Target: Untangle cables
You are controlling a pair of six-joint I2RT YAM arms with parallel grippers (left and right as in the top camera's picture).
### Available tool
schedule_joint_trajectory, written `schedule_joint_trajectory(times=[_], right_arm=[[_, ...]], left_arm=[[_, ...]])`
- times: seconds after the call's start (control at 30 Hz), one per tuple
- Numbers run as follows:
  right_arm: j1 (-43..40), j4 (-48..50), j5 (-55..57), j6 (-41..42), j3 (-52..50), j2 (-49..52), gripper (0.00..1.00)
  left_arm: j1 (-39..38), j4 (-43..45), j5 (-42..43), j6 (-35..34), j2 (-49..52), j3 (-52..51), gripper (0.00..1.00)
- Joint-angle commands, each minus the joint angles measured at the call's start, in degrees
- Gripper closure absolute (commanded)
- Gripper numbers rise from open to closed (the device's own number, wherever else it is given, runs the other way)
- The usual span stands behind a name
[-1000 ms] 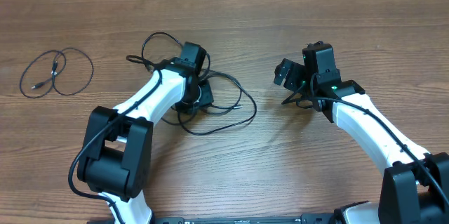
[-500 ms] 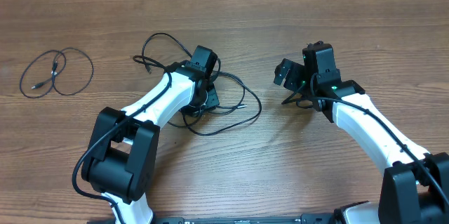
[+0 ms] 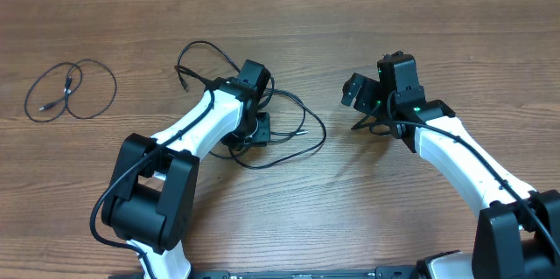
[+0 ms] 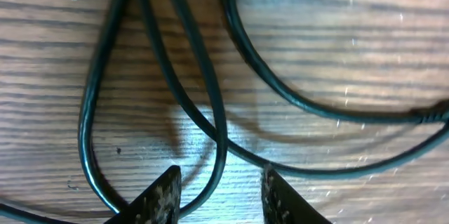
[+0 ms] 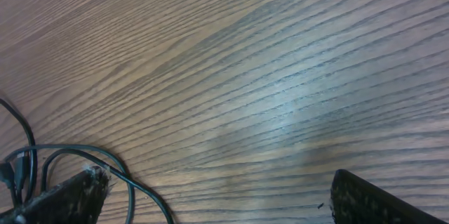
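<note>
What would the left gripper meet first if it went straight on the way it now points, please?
Most likely the black cable loop lying just ahead of the left gripper, between its open jaws, then the wooden table beneath; depth is hard to judge.

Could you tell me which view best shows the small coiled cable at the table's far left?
The overhead view: the small coiled cable lies there whole and unobstructed. Neither wrist view shows it, only strands of other cables.
</note>
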Motion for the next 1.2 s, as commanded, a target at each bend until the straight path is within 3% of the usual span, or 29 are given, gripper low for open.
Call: schedule_joint_trajectory(times=[0.0,0.2,0.37,0.57,0.7,0.8,0.9,1.07,1.17], right_arm=[[0.2,0.4,0.5,0.1,0.1,0.0,0.0],[0.2,0.3,0.5,0.1,0.1,0.0,0.0],[0.2,0.3,0.5,0.1,0.1,0.0,0.0],[0.2,0.3,0.5,0.1,0.1,0.0,0.0],[0.2,0.3,0.5,0.1,0.1,0.0,0.0],[0.2,0.3,0.5,0.1,0.1,0.0,0.0],[0.2,0.3,0.5,0.1,0.1,0.0,0.0],[0.2,0.3,0.5,0.1,0.1,0.0,0.0],[0.2,0.3,0.5,0.1,0.1,0.0,0.0]], left_arm=[[-0.5,-0.3,0.8,5.7,0.4,-0.6,0.62],[-0.5,0.7,0.4,5.8,0.4,-0.6,0.65],[-0.5,0.8,0.2,5.8,0.4,-0.6,0.82],[-0.5,0.8,0.2,5.7,0.4,-0.6,0.78],[-0.5,0.7,-0.8,5.7,0.4,-0.6,0.85],[-0.5,-0.2,-3.3,5.7,0.4,-0.6,0.86],[-0.2,-2.1,-6.8,4.7,0.4,-0.6,0.96],[2.2,-8.1,-18.6,-1.8,0.4,-0.6,0.96],[5.5,-11.6,-21.3,-3.8,0.2,-0.4,0.96]])
